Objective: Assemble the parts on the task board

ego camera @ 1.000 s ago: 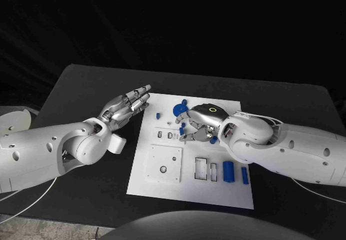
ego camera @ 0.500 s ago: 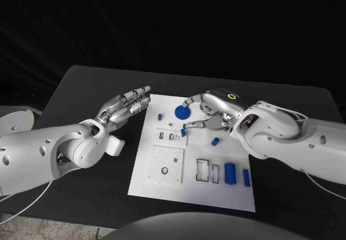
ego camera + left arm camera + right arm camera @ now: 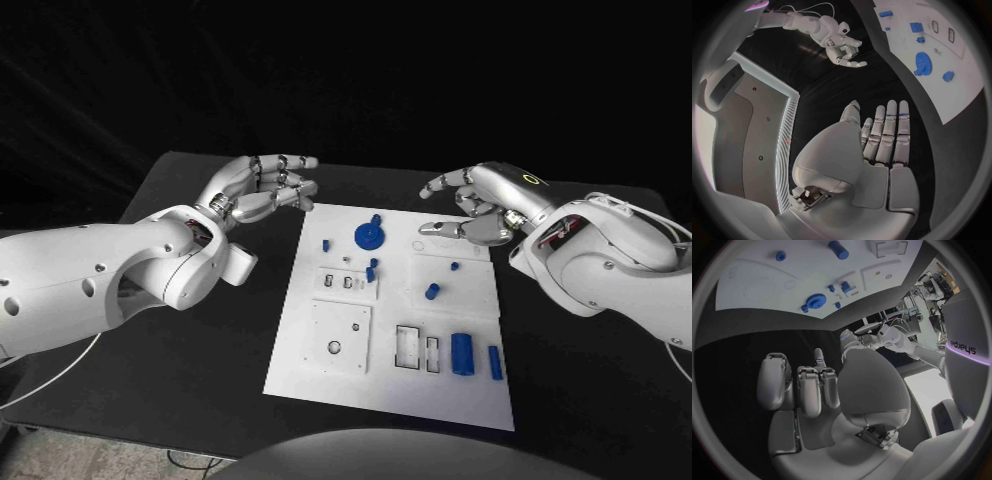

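White task board (image 3: 335, 375) lying mid-bench, both hands empty.

The board is a flat white plate with rectangular cut-outs and small blue parts scattered over it: a toothed gear (image 3: 371, 236) toward its 12 o'clock end, a short peg (image 3: 431, 291) near the centre, two longer cylinders (image 3: 462, 353) at about 4 o'clock. The left hand (image 3: 263, 187) hovers off the board's 11 o'clock corner, fingers together and half-curled, holding nothing; the right hand (image 3: 486, 203) hangs off its 1 o'clock corner, fingers loosely curled yet apart, likewise holding nothing.
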You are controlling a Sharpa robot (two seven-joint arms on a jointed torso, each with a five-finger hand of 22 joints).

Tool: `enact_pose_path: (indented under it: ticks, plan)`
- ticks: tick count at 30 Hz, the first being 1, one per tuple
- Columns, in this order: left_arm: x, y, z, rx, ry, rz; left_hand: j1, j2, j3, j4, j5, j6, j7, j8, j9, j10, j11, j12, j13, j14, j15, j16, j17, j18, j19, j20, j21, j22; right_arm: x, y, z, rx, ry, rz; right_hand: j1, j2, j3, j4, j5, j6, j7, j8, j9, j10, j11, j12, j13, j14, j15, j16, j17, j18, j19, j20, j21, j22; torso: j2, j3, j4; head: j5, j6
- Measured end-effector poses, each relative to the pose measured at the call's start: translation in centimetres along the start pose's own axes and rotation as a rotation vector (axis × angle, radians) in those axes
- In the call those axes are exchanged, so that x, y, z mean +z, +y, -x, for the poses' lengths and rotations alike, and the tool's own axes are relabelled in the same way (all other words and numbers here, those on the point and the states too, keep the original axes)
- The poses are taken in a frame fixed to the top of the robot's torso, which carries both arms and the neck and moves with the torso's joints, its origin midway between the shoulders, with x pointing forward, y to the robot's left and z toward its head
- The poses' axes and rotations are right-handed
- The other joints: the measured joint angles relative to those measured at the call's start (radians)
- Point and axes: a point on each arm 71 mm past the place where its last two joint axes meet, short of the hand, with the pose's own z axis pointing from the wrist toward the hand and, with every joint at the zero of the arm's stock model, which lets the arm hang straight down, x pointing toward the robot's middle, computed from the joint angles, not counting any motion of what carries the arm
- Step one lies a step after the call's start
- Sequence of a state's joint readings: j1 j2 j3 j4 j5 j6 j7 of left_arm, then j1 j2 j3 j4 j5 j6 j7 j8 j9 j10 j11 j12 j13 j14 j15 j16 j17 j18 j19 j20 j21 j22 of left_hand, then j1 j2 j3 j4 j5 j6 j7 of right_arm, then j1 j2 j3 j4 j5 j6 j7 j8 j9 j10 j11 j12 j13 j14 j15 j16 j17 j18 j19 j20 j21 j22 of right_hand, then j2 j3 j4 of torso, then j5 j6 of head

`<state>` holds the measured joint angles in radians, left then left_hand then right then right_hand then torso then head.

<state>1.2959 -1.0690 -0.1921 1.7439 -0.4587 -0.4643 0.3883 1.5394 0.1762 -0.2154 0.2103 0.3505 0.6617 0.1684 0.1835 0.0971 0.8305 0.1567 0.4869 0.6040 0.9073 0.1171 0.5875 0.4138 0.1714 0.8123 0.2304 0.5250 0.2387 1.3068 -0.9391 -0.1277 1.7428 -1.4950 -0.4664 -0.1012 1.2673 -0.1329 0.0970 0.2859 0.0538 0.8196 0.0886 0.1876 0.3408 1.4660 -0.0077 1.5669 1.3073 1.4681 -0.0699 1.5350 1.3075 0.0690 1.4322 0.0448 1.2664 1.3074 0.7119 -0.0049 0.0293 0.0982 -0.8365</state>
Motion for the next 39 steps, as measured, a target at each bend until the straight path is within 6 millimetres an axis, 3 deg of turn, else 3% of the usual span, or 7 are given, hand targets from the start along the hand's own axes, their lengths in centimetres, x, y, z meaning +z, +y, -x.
enact_pose_path:
  ticks: [5, 7, 11, 13, 24, 30, 39]
  plan:
    - [0.8, 0.3, -1.6, 0.133, 0.069, 0.083, -0.050, -0.009, -0.005, 0.054, -0.064, 0.111, 0.004, 0.097, 0.043, 0.283, -0.056, 0.723, 0.605, 0.234, -0.064, 0.653, 0.571, 0.000, 0.168, -0.073, 0.289, 0.193, -0.5, -1.0, -0.5, 0.009, 0.030, -0.032, 0.007, 0.015, 0.000, 0.000, 0.008, 0.028, 0.004, 0.006, 0.000, 0.000, 0.000, 0.000, 0.000, 0.000, 0.000, -0.002, 0.000, 0.000, 0.000, 0.000, 0.000, 0.000, -0.014, 0.0116, -0.0109, 0.008, 0.001]
    - [1.3, 0.4, -2.6, 0.195, 0.101, 0.116, -0.103, -0.003, -0.019, 0.059, -0.100, 0.142, -0.008, 0.134, 0.061, 0.476, -0.050, 0.876, 0.670, 0.427, -0.070, 0.848, 0.825, -0.028, 0.288, -0.084, 0.513, 0.463, -0.8, -1.4, -0.6, 0.010, 0.041, -0.047, 0.004, 0.017, 0.000, 0.000, 0.013, 0.030, 0.006, 0.010, 0.000, 0.000, 0.000, 0.000, 0.001, -0.004, 0.004, -0.002, 0.000, 0.000, 0.000, 0.000, 0.000, 0.000, -0.019, 0.0159, -0.0142, 0.010, 0.000]
    - [2.1, 0.5, -4.4, 0.331, 0.154, 0.171, -0.219, -0.003, -0.056, 0.069, -0.175, 0.208, -0.045, 0.234, 0.134, 0.550, -0.037, 0.876, 0.670, 0.556, -0.094, 0.978, 0.893, -0.097, 0.526, -0.106, 0.872, 0.973, -1.3, -2.1, -0.9, 0.013, 0.057, -0.067, 0.018, 0.031, 0.005, -0.005, 0.041, 0.041, 0.005, 0.010, -0.004, 0.001, 0.006, 0.000, 0.001, -0.004, 0.004, -0.002, 0.000, 0.000, 0.000, 0.000, 0.000, 0.000, -0.027, 0.0224, -0.0197, 0.020, -0.001]
    - [2.4, 0.6, -5.0, 0.396, 0.168, 0.194, -0.279, -0.002, -0.076, 0.075, -0.204, 0.232, -0.056, 0.282, 0.178, 0.566, -0.050, 0.876, 0.683, 0.563, -0.104, 0.981, 0.894, -0.117, 0.592, -0.113, 0.944, 1.052, -1.4, -2.2, -1.0, 0.014, 0.060, -0.070, 0.019, 0.032, 0.006, -0.006, 0.056, 0.044, 0.006, 0.010, -0.005, 0.000, 0.007, 0.000, 0.001, -0.004, 0.004, -0.002, 0.000, 0.000, 0.000, 0.000, 0.000, 0.000, -0.030, 0.0257, -0.0244, 0.028, -0.002]
    - [3.5, 0.8, -7.7, 0.670, 0.192, 0.314, -0.378, -0.009, -0.096, 0.079, -0.206, 0.219, -0.108, 0.523, 0.493, 0.601, -0.118, 0.877, 0.683, 0.559, -0.155, 0.981, 0.894, -0.132, 0.656, -0.153, 1.012, 1.069, -1.8, -2.7, -1.1, 0.010, 0.064, -0.087, 0.026, 0.040, 0.006, -0.006, 0.078, 0.052, 0.008, 0.010, -0.009, 0.000, 0.007, 0.000, 0.001, -0.004, 0.004, -0.002, 0.000, 0.000, 0.004, 0.004, 0.000, 0.001, -0.040, 0.0392, -0.0463, 0.054, -0.017]
    - [3.9, 1.0, -8.9, 0.757, 0.219, 0.387, -0.391, -0.010, -0.096, 0.079, -0.193, 0.217, -0.118, 0.565, 0.588, 0.638, -0.166, 1.078, 0.712, 0.557, -0.167, 0.981, 0.894, -0.132, 0.653, -0.163, 1.012, 1.069, -1.8, -2.7, -1.1, 0.009, 0.067, -0.092, 0.025, 0.049, 0.006, -0.006, 0.082, 0.052, 0.008, 0.005, -0.012, 0.000, 0.007, 0.000, 0.001, -0.004, 0.004, -0.002, 0.000, 0.000, 0.004, 0.004, 0.000, 0.001, -0.043, 0.0417, -0.0495, 0.051, -0.026]
    - [4.3, 1.4, -9.5, 0.828, 0.237, 0.443, -0.392, -0.011, -0.096, 0.079, -0.177, 0.219, -0.133, 0.590, 0.678, 0.638, -0.176, 1.082, 0.706, 0.559, -0.177, 0.981, 0.894, -0.148, 0.655, -0.175, 1.019, 1.069, -1.8, -2.7, -1.2, 0.009, 0.068, -0.093, 0.021, 0.053, 0.006, -0.006, 0.086, 0.059, 0.008, 0.005, -0.012, 0.000, 0.007, 0.000, 0.000, -0.004, 0.004, 0.002, 0.000, 0.000, 0.004, 0.004, 0.000, 0.000, -0.046, 0.0443, -0.0529, 0.059, -0.035]
